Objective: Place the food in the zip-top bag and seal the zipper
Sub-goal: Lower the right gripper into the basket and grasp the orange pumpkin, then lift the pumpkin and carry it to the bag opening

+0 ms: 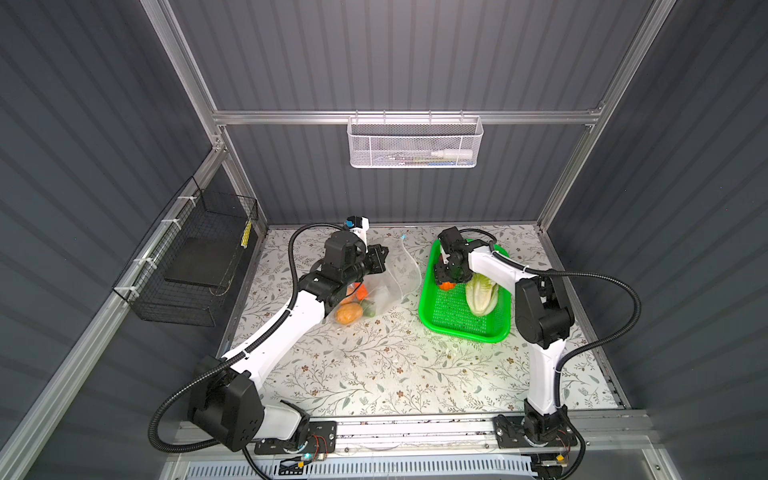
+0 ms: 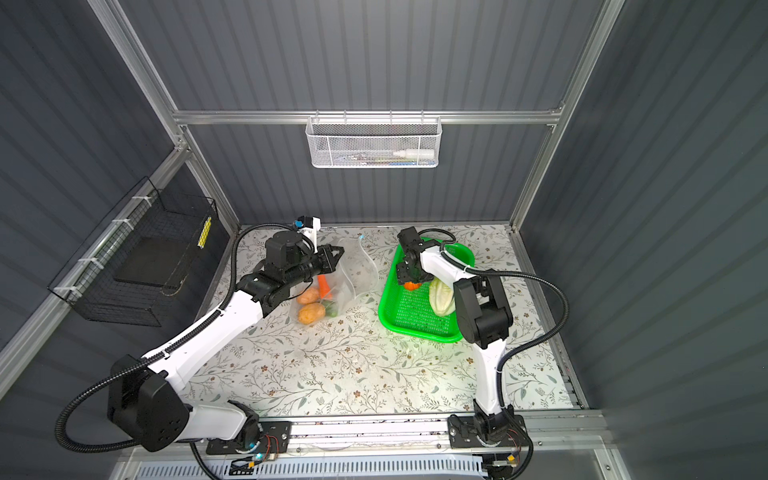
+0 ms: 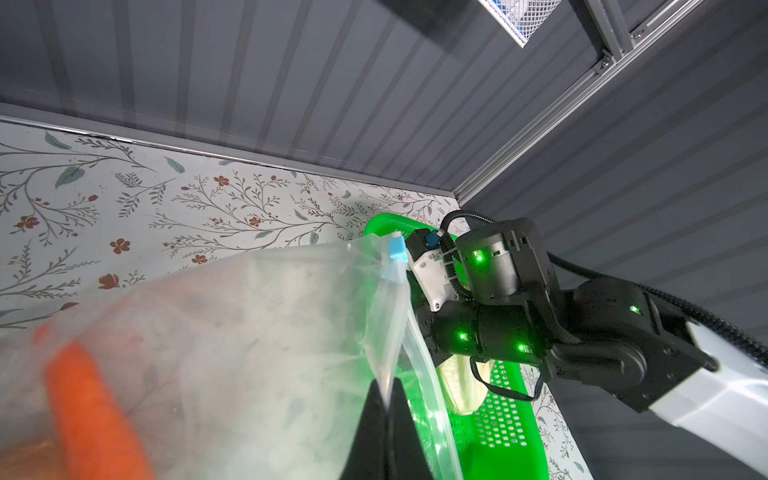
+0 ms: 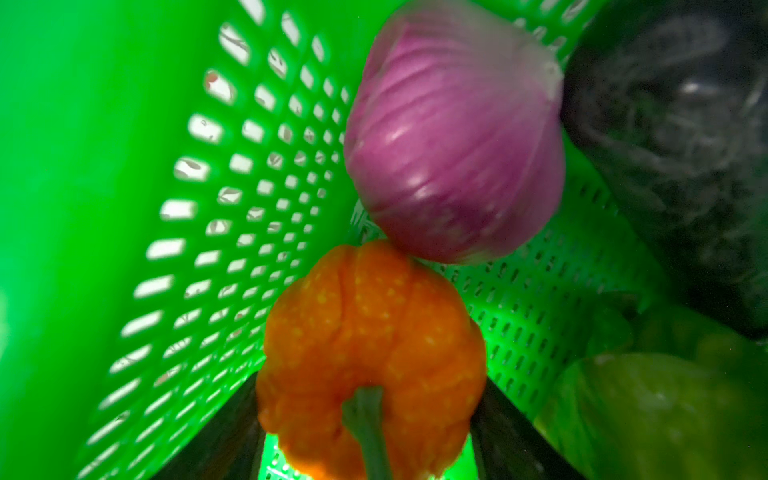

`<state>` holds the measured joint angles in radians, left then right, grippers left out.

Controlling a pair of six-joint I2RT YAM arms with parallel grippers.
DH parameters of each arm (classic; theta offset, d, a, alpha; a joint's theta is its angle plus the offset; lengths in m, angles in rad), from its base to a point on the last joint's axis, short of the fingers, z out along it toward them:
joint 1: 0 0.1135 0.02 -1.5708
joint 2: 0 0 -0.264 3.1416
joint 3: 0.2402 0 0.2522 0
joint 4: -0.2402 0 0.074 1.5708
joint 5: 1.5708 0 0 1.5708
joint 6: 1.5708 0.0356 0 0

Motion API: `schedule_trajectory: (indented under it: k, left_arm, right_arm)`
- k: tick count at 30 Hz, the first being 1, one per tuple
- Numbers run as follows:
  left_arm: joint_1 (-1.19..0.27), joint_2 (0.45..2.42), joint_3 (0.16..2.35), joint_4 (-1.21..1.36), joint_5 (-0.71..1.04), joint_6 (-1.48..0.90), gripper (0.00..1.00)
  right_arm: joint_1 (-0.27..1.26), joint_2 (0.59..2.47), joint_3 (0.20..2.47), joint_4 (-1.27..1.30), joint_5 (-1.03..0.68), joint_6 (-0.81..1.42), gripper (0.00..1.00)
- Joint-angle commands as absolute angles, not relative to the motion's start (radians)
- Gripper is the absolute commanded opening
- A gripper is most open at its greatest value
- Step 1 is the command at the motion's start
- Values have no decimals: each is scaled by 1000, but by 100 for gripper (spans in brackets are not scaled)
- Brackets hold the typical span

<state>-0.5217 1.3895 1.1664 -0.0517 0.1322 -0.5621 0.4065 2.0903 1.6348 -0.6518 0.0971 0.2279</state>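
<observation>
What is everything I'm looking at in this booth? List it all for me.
bag: one, clear, on table left of basket
slider tab: one, light blue, bag's mouth
carrot: one, orange, in bag
potatoes: two, tan-orange, in bag
green bit: one, in bag, too small to name
basket: one, green, right of bag
cabbage: one, pale green, in basket
pumpkin: one, orange, in basket
onion: one, purple, touching pumpkin
dark vegetable: one, blackish, beside onion
mesh bin: one, white, back wall
wire bin: one, black, left wall
table: one, floral, under everything
left gripper: one, black, shut on bag's edge
right gripper: one, black, straddling pumpkin, grip unclear
</observation>
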Motion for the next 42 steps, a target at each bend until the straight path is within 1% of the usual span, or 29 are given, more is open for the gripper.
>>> schedule_trajectory:
  k: [1,6,12,15,19,21,24,29,34,38,42]
  left_arm:
    - [-517,1387,1180,-73,145,-566,0]
    - [-517,1405,1191,-77,165,-568,0]
    - [-517,1414,1190,-72,188,-574,0]
    - [-517,1414,1187,-70,191,-579,0]
    - [-519,1416,1190,-66,199,-584,0]
    - [-518,1419,1192,-64,204,-587,0]
    - [-520,1420,1198,-75,207,-583,0]
    - [-520,1409,1198,-97,211,-578,0]
    - [-520,1394,1195,-97,202,-578,0]
    - [-520,1391,1197,-95,204,-576,0]
    - [-520,1379,1194,-91,204,-575,0]
  right_arm:
    - [405,2031,1627,-664,90,245,62]
    - [394,1884,1553,-655,78,264,61]
    - [388,1696,1467,-629,17,248,61]
    - [390,1611,1437,-580,-95,246,61]
    - [395,1532,1407,-468,-292,273,62]
    - [406,1522,1415,-432,-376,281,61]
    - [436,1529,1433,-394,-437,283,61]
    - [491,1557,1423,-262,-566,302,58]
    - [515,1564,1389,-192,-619,320,58]
    - [515,1580,1369,-188,-638,330,58]
    - [515,1601,1342,-188,-616,336,57]
